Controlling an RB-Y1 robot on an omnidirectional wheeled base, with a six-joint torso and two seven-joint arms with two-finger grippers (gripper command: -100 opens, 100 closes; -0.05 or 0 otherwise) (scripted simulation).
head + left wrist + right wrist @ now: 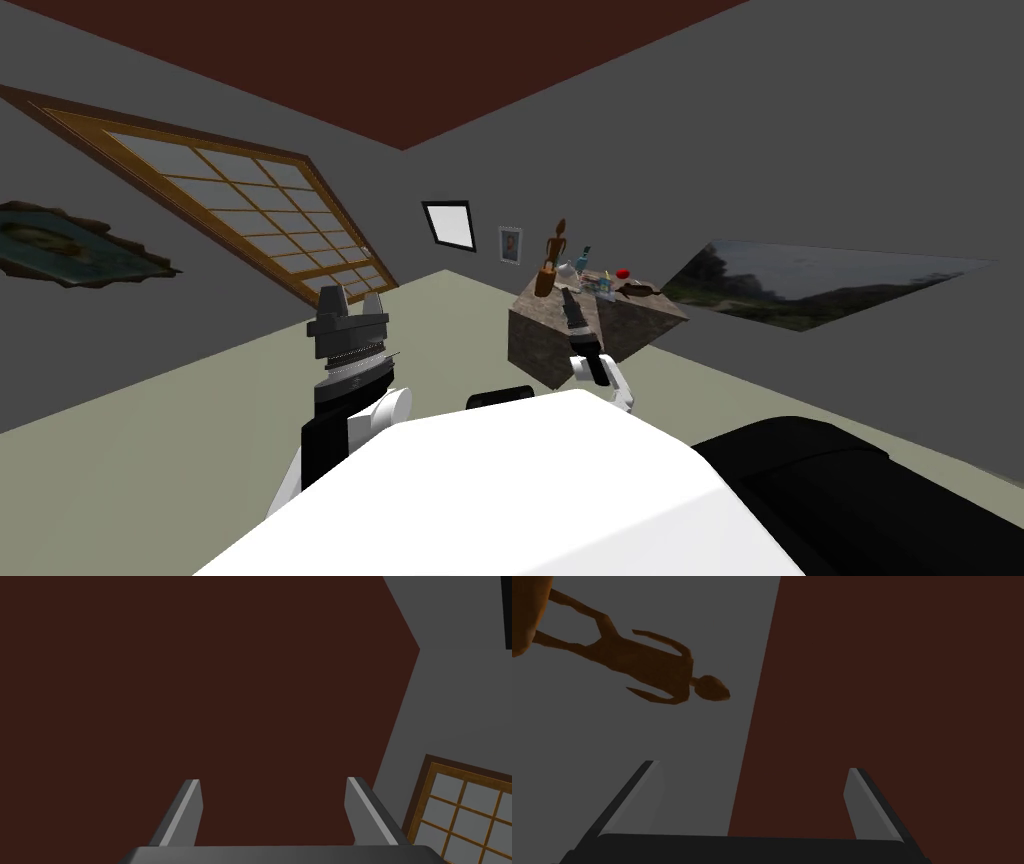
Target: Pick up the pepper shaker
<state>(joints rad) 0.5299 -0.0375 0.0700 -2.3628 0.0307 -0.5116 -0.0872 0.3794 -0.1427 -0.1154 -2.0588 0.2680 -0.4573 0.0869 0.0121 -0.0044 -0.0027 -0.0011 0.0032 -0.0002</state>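
Left claw gapes empty at eleven o'clock. Right claw, wide and empty, aims high past the wooden figurine; better tilt down toward the bench at one o'clock, pepper shaker somewhere among its clutter.

The pepper shaker looks very small, so I point to it with some doubt. It seems to be a little dark piece that stands upright in the group of small things on the table. This table is a block with a mottled brown-grey surface like stone, and it stands on the floor ahead, a little to the right. The shaker rests near the middle of the top, between a tall brown figure and a small red thing. I cannot tell its exact shape or its lid.
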